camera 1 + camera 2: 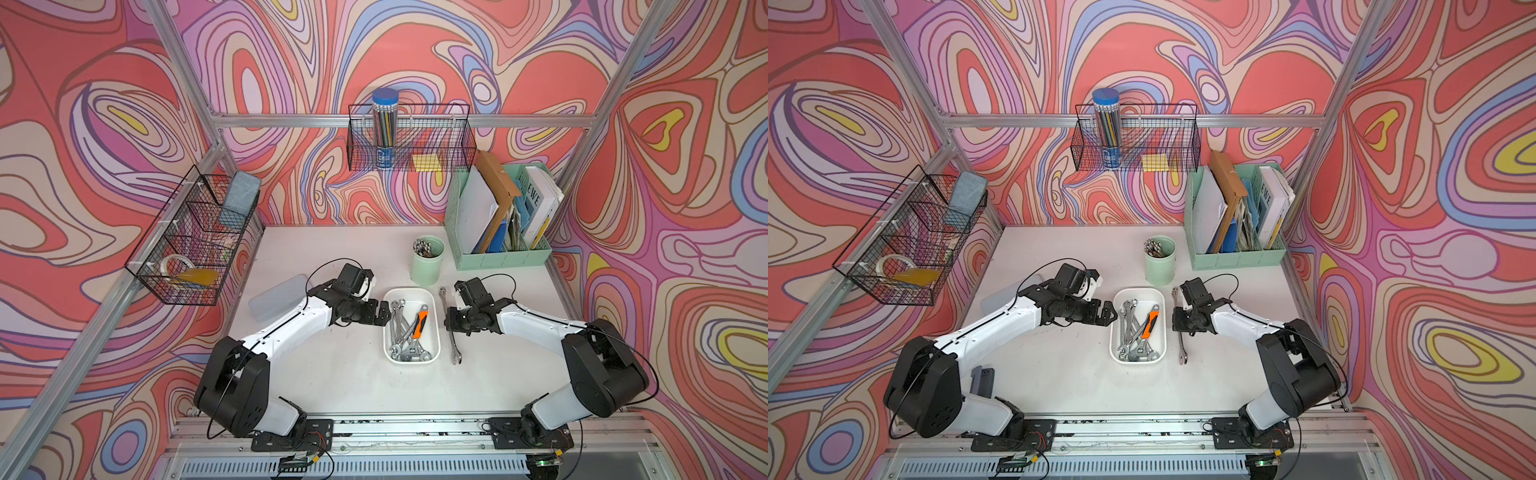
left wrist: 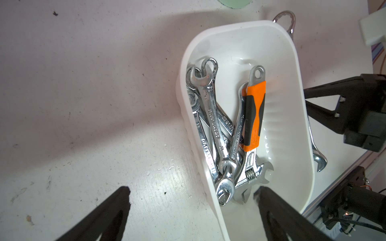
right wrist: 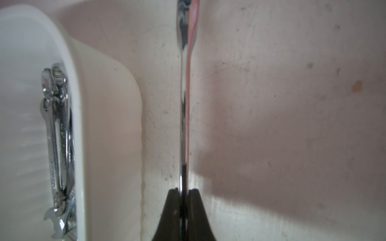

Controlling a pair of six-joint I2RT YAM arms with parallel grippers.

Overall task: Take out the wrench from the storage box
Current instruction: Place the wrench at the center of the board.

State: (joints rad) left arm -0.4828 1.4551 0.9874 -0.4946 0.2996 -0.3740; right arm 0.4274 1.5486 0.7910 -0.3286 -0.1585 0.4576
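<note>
counter [image 1: 332, 374]: white and scuffed; the work sits mid-counter, nearer the front edge than the back.
left end effector [image 1: 385, 318]: jaws spread wide, holding nothing. It is parked at the left wall of the box, about halfway along (the left wrist view puts one finger outside that wall and the other over the inside).
storage box [image 1: 411, 291]: shallow white tray, flat on the counter, long axis running front to back.
box contents: a pile of chrome spanners [image 1: 400, 332] crossed over one another, crowding the left wall and the front end. An orange-handled adjustable wrench [image 1: 420, 322] lies slantwise among them. The back end of the floor is bare.
wrench [image 1: 454, 347]: long and chrome, outside the box. It runs parallel to the right wall, just beside it and not touching. Ring end points to the back edge, open end to the front edge.
right end effector [image 3: 183, 191]: clamped on the wrench's shank near mid-length, with the bar edge-on between the fingers (right wrist view). Cannot tell whether the wrench rests on the counter or hangs just above it.
progress: one wrench is clear of the box, so the removal itself looks done.
left to do: probably set the wrench down flat, let go and back off. The pile in the box looks untouched (only matters if more than one is wanted).
</note>
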